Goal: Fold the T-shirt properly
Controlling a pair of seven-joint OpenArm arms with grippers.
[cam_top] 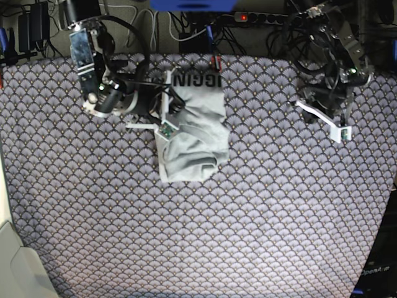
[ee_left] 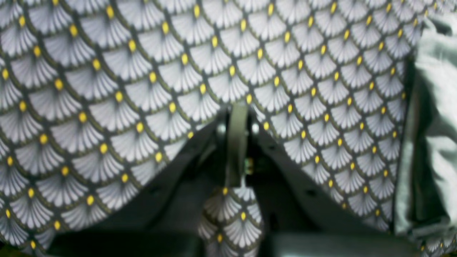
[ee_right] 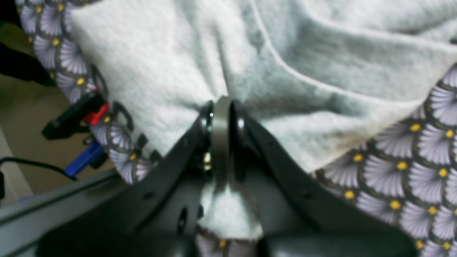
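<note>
The light grey T-shirt point(cam_top: 193, 133) lies bunched and partly folded at the table's back middle, with black lettering point(cam_top: 196, 80) along its far edge. My right gripper point(cam_top: 166, 128) sits at the shirt's left edge. In the right wrist view the right gripper point(ee_right: 221, 107) is shut on a pinch of T-shirt point(ee_right: 150, 64), and creases run into its tips. My left gripper point(cam_top: 342, 133) hangs over bare tablecloth far to the right. In the left wrist view the left gripper point(ee_left: 237, 112) is shut on nothing, and a strip of the T-shirt point(ee_left: 437, 117) shows at the right edge.
A purple-grey fan-patterned tablecloth point(cam_top: 205, 236) covers the whole table. A red clamp point(ee_right: 95, 114) and a blue one point(ee_right: 84, 161) sit at the table edge beside the right gripper. A power strip point(cam_top: 260, 17) and cables lie behind the table.
</note>
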